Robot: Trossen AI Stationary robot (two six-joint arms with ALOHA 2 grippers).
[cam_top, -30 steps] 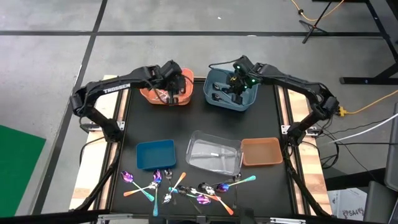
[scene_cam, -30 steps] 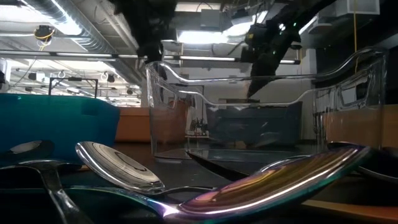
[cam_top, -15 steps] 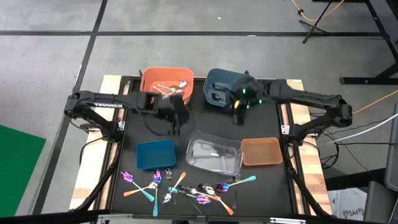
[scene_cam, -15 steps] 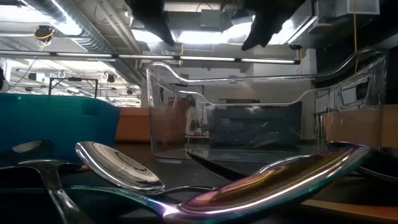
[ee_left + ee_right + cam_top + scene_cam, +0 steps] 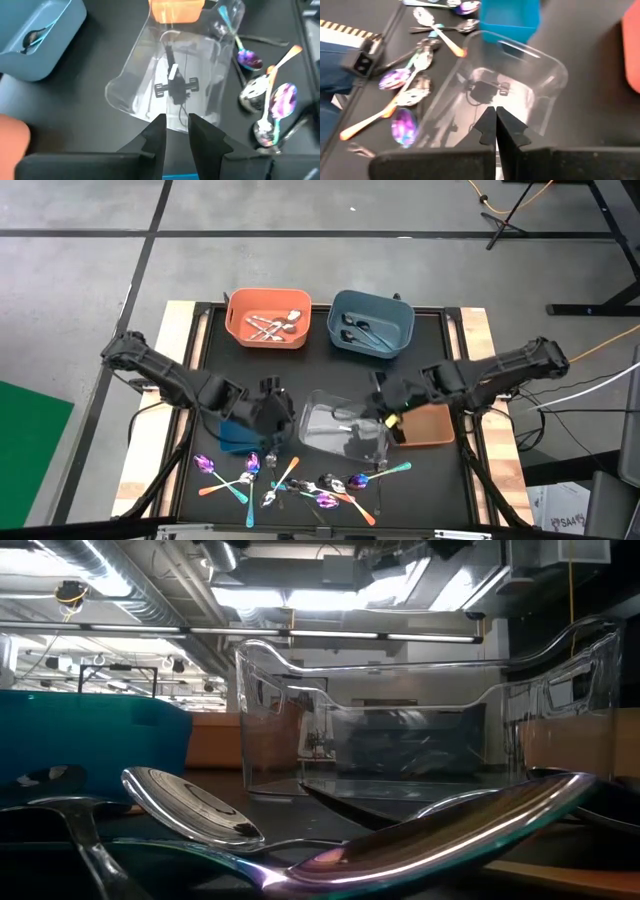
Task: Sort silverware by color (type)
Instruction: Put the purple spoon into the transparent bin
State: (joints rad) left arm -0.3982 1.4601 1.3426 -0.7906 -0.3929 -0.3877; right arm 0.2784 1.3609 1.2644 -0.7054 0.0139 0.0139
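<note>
Black matting covers the table (image 5: 320, 360), set on a grey concrete floor, and from the low camera I see ceiling ducts and strip lights through the clear bin (image 5: 400, 720). My left gripper (image 5: 268, 418) hangs over the small blue tray (image 5: 240, 442) at the clear bin's left edge; its wrist camera shows the fingers (image 5: 156, 134) parted by a narrow gap with nothing between them, so it is released and empty. My right gripper (image 5: 383, 412) sits at the clear bin's right edge, beside the brown tray (image 5: 432, 425); its fingers (image 5: 489, 126) are pressed together, clenched on nothing. Just nearside of both grippers, along the table's front edge, lies the unsorted silverware (image 5: 300, 478): iridescent purple-teal spoons, plain silver ones, and pieces with orange or teal handles, loosely overlapping. One iridescent spoon (image 5: 440, 835) fills the low camera's foreground, a silver spoon (image 5: 190, 805) beside it. Well beyond the grippers, at the far edge, the orange bin (image 5: 268, 318) holds silver pieces and the blue-grey bin (image 5: 372, 322) holds dark ones. Nothing lies inside the clear bin between the two grippers.
</note>
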